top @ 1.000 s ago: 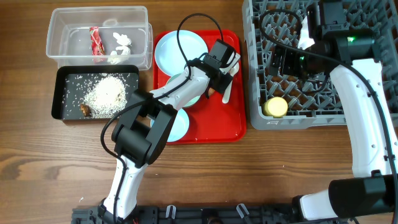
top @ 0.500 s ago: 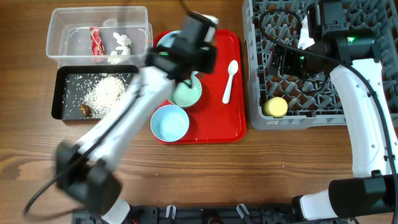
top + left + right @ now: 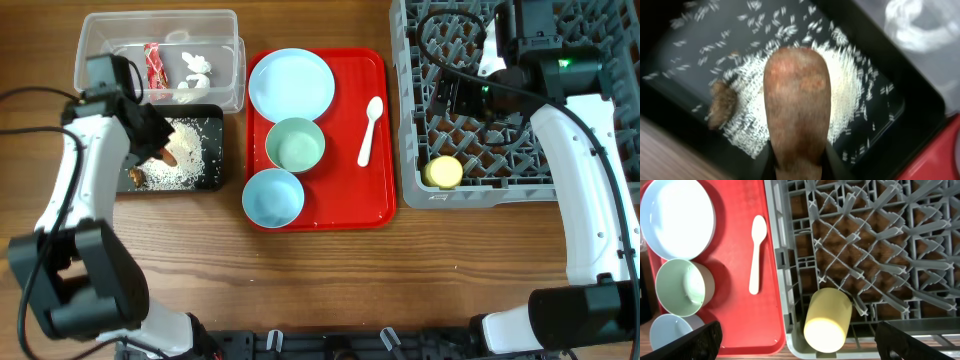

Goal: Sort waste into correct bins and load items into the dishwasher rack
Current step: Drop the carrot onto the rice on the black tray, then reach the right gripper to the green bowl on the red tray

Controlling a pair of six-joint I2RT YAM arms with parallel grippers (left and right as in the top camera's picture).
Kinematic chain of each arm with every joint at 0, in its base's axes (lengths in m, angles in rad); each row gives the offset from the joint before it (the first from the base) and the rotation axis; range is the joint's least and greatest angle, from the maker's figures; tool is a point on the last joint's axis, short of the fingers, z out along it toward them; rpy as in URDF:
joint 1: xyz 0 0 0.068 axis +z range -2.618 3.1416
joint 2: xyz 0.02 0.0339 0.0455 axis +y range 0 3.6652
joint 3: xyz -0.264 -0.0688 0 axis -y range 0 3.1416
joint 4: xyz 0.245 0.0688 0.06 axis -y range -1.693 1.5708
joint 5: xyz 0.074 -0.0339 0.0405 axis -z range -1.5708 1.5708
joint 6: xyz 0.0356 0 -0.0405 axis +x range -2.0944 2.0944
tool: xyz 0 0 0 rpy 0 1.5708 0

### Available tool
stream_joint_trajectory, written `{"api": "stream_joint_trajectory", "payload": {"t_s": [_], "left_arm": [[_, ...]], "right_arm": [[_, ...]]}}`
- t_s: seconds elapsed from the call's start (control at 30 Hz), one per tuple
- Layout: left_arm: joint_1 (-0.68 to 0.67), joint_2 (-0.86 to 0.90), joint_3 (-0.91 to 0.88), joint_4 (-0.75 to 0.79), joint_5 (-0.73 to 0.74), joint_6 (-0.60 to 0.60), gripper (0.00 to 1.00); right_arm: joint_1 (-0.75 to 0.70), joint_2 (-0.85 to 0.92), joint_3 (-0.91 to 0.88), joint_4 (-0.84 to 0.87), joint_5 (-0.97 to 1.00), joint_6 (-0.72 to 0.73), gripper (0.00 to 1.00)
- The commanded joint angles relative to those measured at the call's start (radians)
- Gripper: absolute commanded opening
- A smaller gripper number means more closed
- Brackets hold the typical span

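My left gripper [image 3: 158, 148] is shut on the orange carrot [image 3: 168, 157] and holds it over the black tray [image 3: 214, 180]. In the left wrist view the carrot [image 3: 797, 95] sticks out between the jaws above the white rice [image 3: 852, 95], with the brown scrap [image 3: 720, 106] to its left. The clear tub [image 3: 225, 40] holds the red wrapper [image 3: 153, 65] and white paper bits [image 3: 196, 68]. The plate [image 3: 291, 84], two bowls [image 3: 296, 146] [image 3: 273, 198] and the white spoon [image 3: 369, 130] lie on the red tray [image 3: 350, 205]. My right gripper [image 3: 797, 330] is open above the grey rack [image 3: 520, 190], near the yellow cup [image 3: 827, 320].
The rack fills the right back of the table, and its near edge is close to the red tray's right rim [image 3: 774, 305]. The tub stands just behind the black tray at the left back. Bare wood table lies along the front [image 3: 400, 290].
My left arm has swung from the red tray leftwards to the black tray, carrying the carrot. The right arm has not moved.
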Motion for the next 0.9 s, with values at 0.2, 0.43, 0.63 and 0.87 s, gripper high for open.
{"api": "stream_joint_trajectory", "payload": {"t_s": [0.2,0.43,0.63,0.87], "left_arm": [[0.003,0.112,-0.074,0.196,0.004,-0.020,0.38],[0.005,-0.002,0.032,0.029,0.004,0.105,0.43],[0.006,-0.282,0.073,-0.007,-0.011,0.123,1.00],[0.006,-0.296,0.073,-0.010,-0.011,0.122,1.00]], "right_arm": [[0.000,0.001,0.012,0.021,-0.063,-0.018,0.99],[0.134,0.015,0.012,0.224,-0.305,0.000,0.98],[0.394,0.257,0.012,0.293,-0.091,0.211,0.91],[0.407,0.517,0.012,0.307,-0.180,0.241,0.62]]}}
